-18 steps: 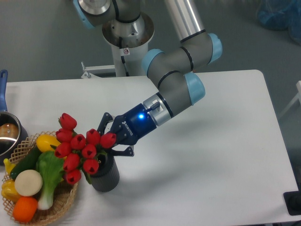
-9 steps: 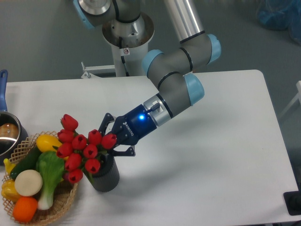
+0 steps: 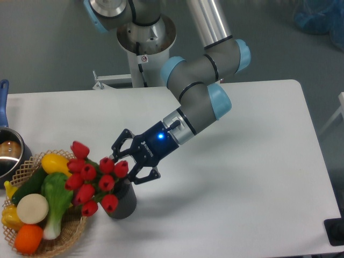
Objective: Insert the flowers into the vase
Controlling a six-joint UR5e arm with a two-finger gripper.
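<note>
Gripper (image 3: 130,163) fingers spread wide beside the flowers (image 3: 95,180), apparently released; light, floppy stems lean from the vase (image 3: 122,201), best regripped low.

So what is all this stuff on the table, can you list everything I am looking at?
flowers: one bunch of about nine buds, red with green leaves, leaning left out of the vase
vase: one, dark grey, front left of the table
basket: one, tan wicker, at the table's front left corner
toy vegetables: several, yellow, green, white and orange, piled in the basket
pot: one, steel with a blue handle, at the left edge, partly cut off
table: one, white
blue object: one, on the floor, top right, too cut off to identify
robot arm: one, grey with light blue joints
gripper: one, black, fingers spread open just right of the flowers
</note>
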